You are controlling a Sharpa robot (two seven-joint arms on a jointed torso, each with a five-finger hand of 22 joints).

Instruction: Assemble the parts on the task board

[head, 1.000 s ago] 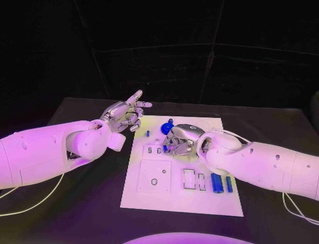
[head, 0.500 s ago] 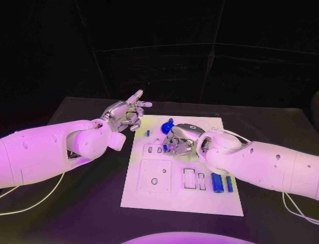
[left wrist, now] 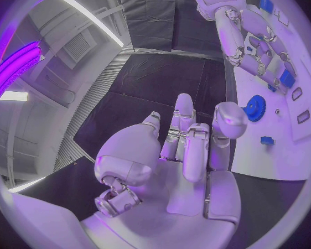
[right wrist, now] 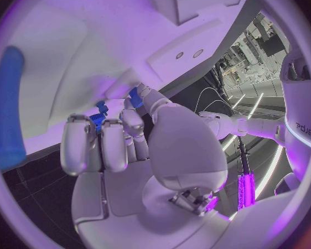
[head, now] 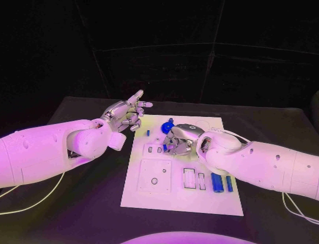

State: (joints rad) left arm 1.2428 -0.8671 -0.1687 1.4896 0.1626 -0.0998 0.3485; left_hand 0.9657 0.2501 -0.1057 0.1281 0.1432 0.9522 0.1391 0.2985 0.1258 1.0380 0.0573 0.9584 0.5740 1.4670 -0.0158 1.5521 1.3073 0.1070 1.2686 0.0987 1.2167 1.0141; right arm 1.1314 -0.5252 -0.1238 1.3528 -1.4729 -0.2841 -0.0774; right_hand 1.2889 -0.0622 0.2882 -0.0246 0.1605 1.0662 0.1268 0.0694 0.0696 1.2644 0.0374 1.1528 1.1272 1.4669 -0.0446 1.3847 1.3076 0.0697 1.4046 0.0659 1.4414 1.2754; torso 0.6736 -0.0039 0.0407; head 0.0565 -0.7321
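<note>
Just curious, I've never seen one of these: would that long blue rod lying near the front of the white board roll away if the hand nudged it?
Probably: the blue rod looks round and lies flat on the task board. It seems stiff and light, likely plastic.

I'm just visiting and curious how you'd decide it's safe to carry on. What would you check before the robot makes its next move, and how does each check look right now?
1. Right robot hand holds a part: ok. The right wrist view shows a small blue part between its fingertips.
2. Left robot hand is out of the way: ok. It is raised beside the task board, fingers apart, holding nothing.
3. Blue gear is on the board: ok.
4. Long blue parts are clear of both hands: ok. They lie near the board's right edge.
5. Held part lined up with its slot: cannot tell, the hand hides it.
</note>
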